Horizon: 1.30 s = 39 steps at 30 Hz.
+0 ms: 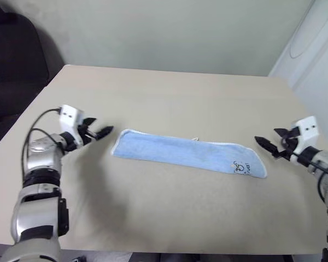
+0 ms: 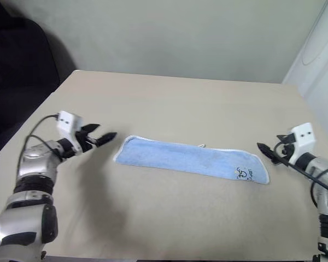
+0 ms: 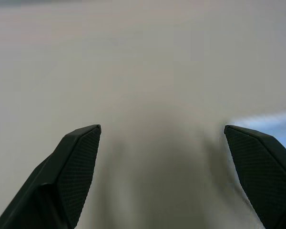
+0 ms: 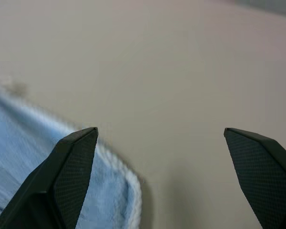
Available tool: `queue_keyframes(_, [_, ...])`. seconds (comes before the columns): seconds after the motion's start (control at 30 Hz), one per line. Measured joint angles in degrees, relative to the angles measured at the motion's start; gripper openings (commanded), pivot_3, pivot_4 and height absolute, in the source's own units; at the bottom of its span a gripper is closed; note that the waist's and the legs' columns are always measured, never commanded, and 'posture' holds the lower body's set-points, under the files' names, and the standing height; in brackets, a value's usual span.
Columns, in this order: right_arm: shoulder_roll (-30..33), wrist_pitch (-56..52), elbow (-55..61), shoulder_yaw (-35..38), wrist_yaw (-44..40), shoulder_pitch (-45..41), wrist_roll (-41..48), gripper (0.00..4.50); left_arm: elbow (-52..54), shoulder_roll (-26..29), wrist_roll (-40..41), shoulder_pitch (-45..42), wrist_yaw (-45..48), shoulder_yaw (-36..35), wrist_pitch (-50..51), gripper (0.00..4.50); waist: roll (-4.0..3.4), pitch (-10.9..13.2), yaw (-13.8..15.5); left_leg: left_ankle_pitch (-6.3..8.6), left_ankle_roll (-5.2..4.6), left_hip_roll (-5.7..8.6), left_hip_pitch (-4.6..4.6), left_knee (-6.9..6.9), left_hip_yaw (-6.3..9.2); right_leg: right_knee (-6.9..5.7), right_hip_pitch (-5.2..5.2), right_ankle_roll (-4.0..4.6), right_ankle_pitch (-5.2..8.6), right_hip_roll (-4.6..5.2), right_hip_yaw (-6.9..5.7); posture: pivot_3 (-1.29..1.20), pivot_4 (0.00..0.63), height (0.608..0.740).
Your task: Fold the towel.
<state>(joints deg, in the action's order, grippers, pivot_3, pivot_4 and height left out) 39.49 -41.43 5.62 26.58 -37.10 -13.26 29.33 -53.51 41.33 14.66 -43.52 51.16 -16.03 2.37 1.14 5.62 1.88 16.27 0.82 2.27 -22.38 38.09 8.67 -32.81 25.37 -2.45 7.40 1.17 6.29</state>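
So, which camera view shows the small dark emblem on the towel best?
The right eye view: the emblem sits unobstructed near the towel end closest to the right gripper. The left eye view shows it similarly. Both wrist views catch merely a blue towel edge, no emblem.

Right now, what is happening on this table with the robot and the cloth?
A two-armed robot is folding a light-blue towel. The towel lies on the beige table as a long narrow strip, already folded lengthwise, its dark emblem near the robot's right end. The left gripper and right gripper sit off either end, fingers open, holding nothing.
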Motion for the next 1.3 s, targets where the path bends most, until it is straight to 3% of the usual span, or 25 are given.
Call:
queue_keyframes(0.27, [-11.3, -28.1, 11.8, 18.8, 14.6, 11.6, 26.0, 4.47, 26.4, -2.4, 7.4, 14.1, 3.1, -0.9, 7.5, 4.5, 0.06, 0.0, 0.3, 0.37, 0.36, 0.23, 0.13, 0.03, 0.09, -0.07, -0.23, -0.22, 0.78, 0.03, 0.1, 0.0, 0.15, 0.74])
queue_keyframes(0.5, [-14.6, -32.6, 13.0, 26.4, 29.3, 18.4, 48.2, 4.47, 39.5, -5.2, 8.9, 18.7, 3.5, 3.0, 12.5, 4.5, 0.09, 0.1, 0.2, 0.52, 0.51, 0.08, 0.15, 0.0, 0.15, -0.14, -0.18, -0.5, 1.13, -0.01, 0.12, 0.0, 0.15, 0.74])
queue_keyframes(0.67, [-13.6, -29.3, 13.3, 24.7, 40.1, 25.6, 59.7, 4.47, 42.5, -7.8, 10.3, 20.0, 3.2, 4.4, 15.3, 4.5, 0.34, -0.2, 0.4, 0.67, 0.61, 0.0, 0.11, -0.17, 0.31, -0.18, -0.16, -0.6, 1.2, -0.03, 0.07, 0.0, 0.15, 0.74])
queue_keyframes(0.8, [-13.4, -25.2, 14.4, 18.5, 45.9, 27.6, 64.5, 4.47, 44.3, -9.2, 10.7, 20.2, 2.4, 5.4, 16.5, 4.5, 0.56, -0.3, 0.5, 0.79, 0.6, 0.01, 0.1, -0.14, 0.35, -0.17, -0.19, -0.7, 1.28, -0.03, 0.05, 0.0, 0.15, 0.74])
queue_keyframes(1.03, [-15.1, -16.4, 13.6, 9.2, 53.9, 27.1, 67.5, 4.47, 46.2, -10.6, 11.2, 20.7, 1.2, 5.8, 17.5, 4.5, 0.7, -0.4, 0.5, 0.84, 0.62, -0.01, 0.1, -0.13, 0.36, -0.17, -0.2, -0.69, 1.28, -0.02, 0.05, 0.0, 0.15, 0.74])
queue_keyframes(1.3, [-17.1, -9.2, 8.9, 3.9, 55.4, 23.3, 67.4, 4.47, 48.7, -10.7, 11.5, 22.7, -0.4, 5.7, 18.2, 4.5, 1.3, -0.6, -0.2, 0.96, 0.7, -0.05, 0.16, -0.04, 0.32, -0.07, -0.18, -0.62, 1.24, -0.06, 0.06, 0.0, 0.15, 0.74])
